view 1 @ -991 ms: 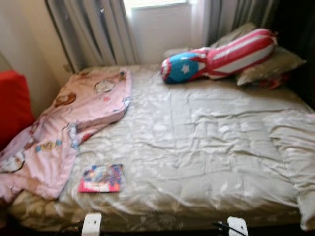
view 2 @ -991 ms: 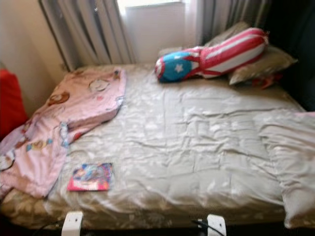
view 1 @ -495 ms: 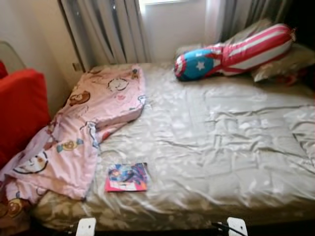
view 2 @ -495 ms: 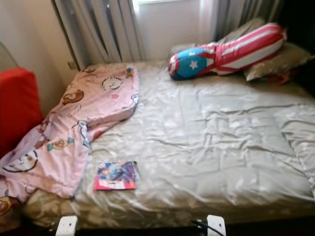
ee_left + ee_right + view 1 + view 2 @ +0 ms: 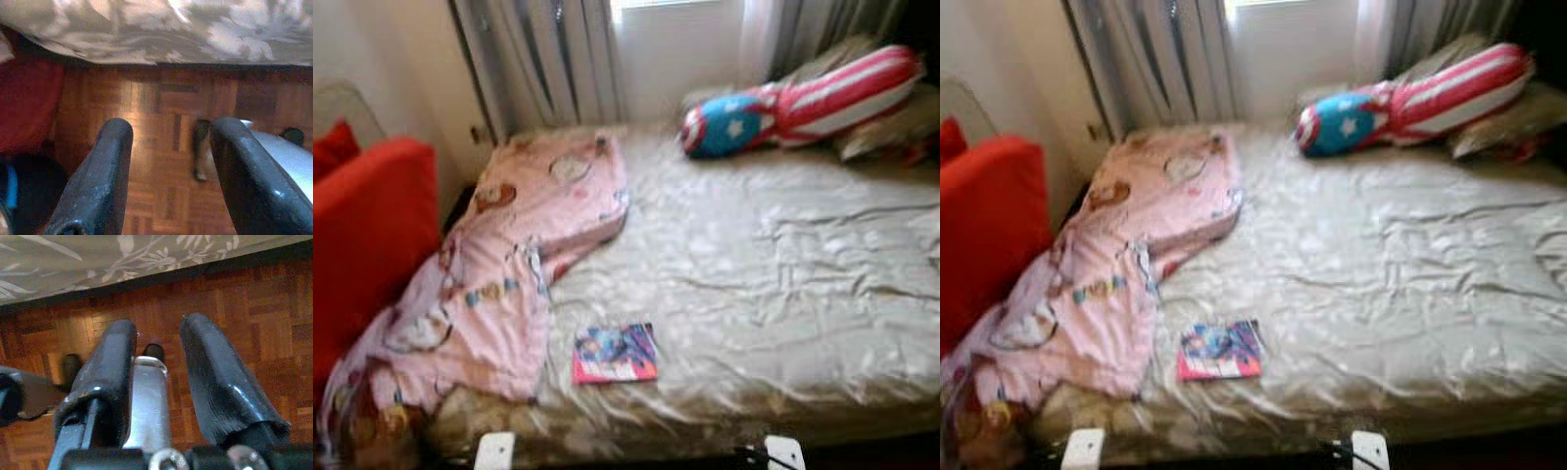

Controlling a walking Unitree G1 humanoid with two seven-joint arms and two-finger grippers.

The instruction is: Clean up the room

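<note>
Bed (image 5: 1410,284), rumpled beige cover. Pink blanket (image 5: 1126,255) along left side; book (image 5: 1221,351) beside it; striped bolster (image 5: 1420,98) at head.

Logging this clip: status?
Both grippers idle, jaws open, empty. Book and pink blanket on bed. Nothing in the way.

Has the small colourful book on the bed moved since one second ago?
No. The book lies at the same spot beside the pink blanket edge, near the bed foot. The whole picture shifted, so the camera moved.
</note>
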